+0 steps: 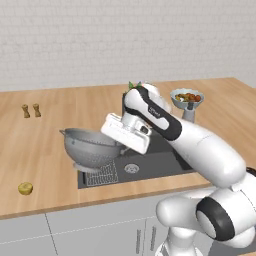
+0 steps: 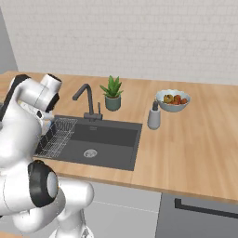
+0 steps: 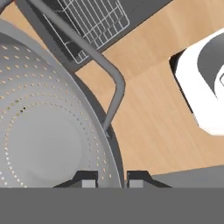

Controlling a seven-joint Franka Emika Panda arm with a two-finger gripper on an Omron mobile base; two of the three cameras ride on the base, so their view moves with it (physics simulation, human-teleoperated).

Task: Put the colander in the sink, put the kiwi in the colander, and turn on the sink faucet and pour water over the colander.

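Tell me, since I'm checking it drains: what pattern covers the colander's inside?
Rings of small holes across grey metal, clearest in the hand view on the colander.

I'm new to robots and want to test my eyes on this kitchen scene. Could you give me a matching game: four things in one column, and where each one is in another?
Things:
1. colander
2. kiwi
3. white fruit bowl
4. wire rack

Places:
A. lying alone on the wooden counter, left of the sink
B. inside the basin, at its left end
C. held up by its rim in the robot's fingers, over the sink's left edge
D. on the counter right of the sink, behind the soap bottle

Pairs: 1-C, 2-A, 3-D, 4-B
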